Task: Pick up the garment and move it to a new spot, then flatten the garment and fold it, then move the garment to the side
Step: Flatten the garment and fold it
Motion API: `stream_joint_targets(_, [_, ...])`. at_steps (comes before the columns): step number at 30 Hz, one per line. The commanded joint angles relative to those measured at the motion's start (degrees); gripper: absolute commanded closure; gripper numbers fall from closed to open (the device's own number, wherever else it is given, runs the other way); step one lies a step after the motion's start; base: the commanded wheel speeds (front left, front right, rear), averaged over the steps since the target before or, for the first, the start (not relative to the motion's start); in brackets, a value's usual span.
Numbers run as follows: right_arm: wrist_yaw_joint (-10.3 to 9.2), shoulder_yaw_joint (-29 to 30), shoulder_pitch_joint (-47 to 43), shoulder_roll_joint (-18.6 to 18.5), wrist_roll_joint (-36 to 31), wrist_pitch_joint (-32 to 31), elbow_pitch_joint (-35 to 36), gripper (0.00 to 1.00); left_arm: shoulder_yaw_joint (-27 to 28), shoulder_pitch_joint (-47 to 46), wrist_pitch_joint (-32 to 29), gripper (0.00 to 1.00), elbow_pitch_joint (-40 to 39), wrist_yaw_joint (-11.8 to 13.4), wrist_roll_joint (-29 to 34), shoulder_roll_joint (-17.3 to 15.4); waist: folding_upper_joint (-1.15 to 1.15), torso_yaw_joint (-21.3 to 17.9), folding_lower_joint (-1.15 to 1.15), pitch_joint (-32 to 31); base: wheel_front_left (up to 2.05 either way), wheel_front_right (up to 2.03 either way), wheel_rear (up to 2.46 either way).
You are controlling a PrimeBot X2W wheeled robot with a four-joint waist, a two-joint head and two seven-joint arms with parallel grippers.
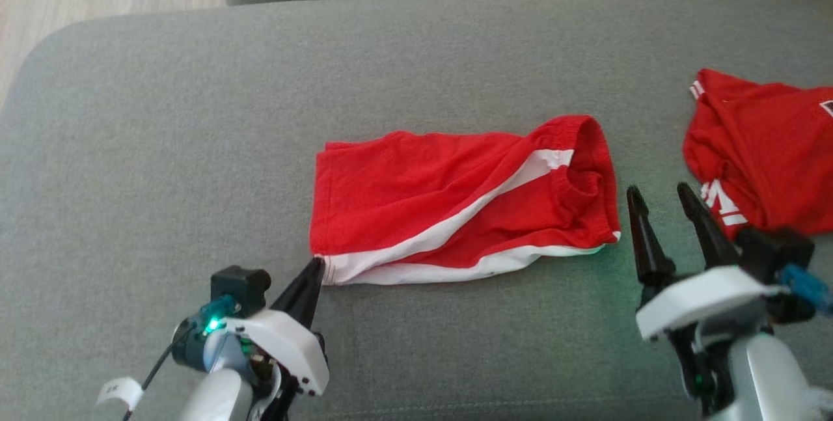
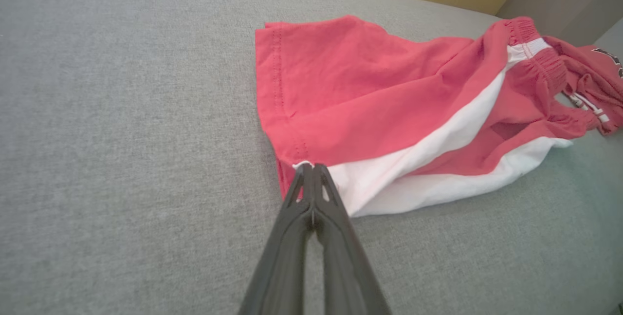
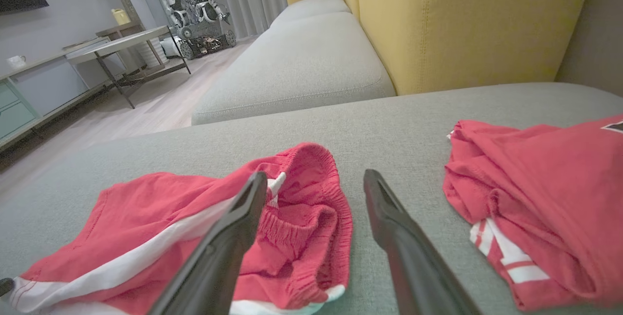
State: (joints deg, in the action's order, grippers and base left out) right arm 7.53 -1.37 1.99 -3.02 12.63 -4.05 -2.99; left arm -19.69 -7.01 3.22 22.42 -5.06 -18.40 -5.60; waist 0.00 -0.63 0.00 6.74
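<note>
Red shorts (image 1: 416, 193) lie on the grey cushion (image 1: 163, 115), long axis left–right between the grippers. Left gripper (image 1: 317, 265) is pinched shut on the near hem corner; right gripper (image 1: 658, 190) stands wide, empty, just beside the waistband end.

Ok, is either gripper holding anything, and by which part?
The left gripper is shut on the red shorts, pinching the white-trimmed hem corner nearest it. The right gripper is open beside the waistband, holding nothing.
</note>
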Motion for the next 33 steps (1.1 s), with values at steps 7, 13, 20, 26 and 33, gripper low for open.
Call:
stream_joint_targets(7, [-0.04,-4.67,10.80,-3.25,4.08,-2.34,-9.01,0.00,0.18,-5.52,2.37,1.00,-2.28,-0.19,0.50,-0.40,0.00,2.97,0.00,2.18,0.00,0.00,0.00])
stream_joint_targets(13, [-0.04,-7.40,17.62,-4.51,6.45,-4.91,-18.18,0.00,-1.44,-7.15,4.16,1.00,-1.69,-0.47,0.52,0.34,0.00,5.41,0.00,3.40,0.00,0.00,0.00])
stream_joint_targets(20, [-0.04,-7.52,19.48,-5.33,7.60,-6.04,-21.24,1.00,-1.46,-7.36,6.59,1.00,-1.46,-0.14,0.18,0.56,0.00,5.98,0.00,3.49,0.00,0.00,0.00])
stream_joint_targets(26, [-0.04,-7.99,19.31,-6.59,9.28,-3.77,-17.71,1.00,0.72,-7.67,9.39,1.00,-4.94,0.56,-0.36,-0.77,0.00,5.35,0.00,2.98,0.00,0.00,0.00])
stream_joint_targets(33, [-0.04,-6.75,16.46,-7.90,11.54,-0.67,-6.22,1.00,4.77,-8.96,11.09,1.00,-16.60,2.52,-0.11,-2.77,0.00,3.98,0.00,0.86,0.00,0.00,0.00])
